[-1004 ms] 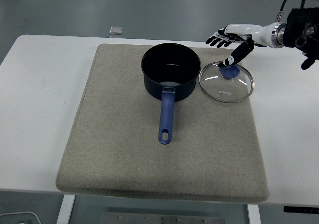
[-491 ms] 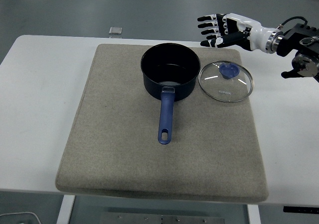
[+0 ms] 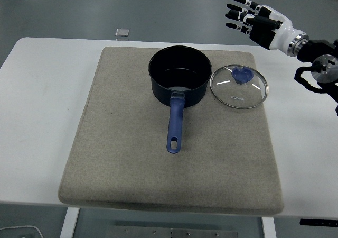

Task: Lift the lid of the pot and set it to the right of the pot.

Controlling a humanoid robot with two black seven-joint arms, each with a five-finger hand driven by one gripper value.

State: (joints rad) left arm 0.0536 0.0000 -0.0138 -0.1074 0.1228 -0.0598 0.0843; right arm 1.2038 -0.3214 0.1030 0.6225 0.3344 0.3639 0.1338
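While the round glass pot lid with the blue knob (image 3: 239, 87) lies flat on the beige rectangular felt mat (image 3: 127, 158), just to the right of the dark blue saucepan (image 3: 180, 81) and almost touching its rim, the right hand (image 3: 255, 18) hangs well apart from it, up and to the right, above the far edge of the white table (image 3: 37, 116). Its black-and-white fingers (image 3: 237, 10) are spread and relaxed, pointing left, and hold nothing. The saucepan stands uncovered near the far middle of the mat, its long blue handle (image 3: 175, 124) pointing toward the table's near edge. A small grey square object (image 3: 122, 33) rests on the floor beyond the table's far edge. Compared with one second ago, when one finger of the right hand was on the lid's blue knob, the hand has let go, risen and drawn back toward the right, with its fingers opened out; the lid stays where it was set and the saucepan has not shifted. The left arm does not show.
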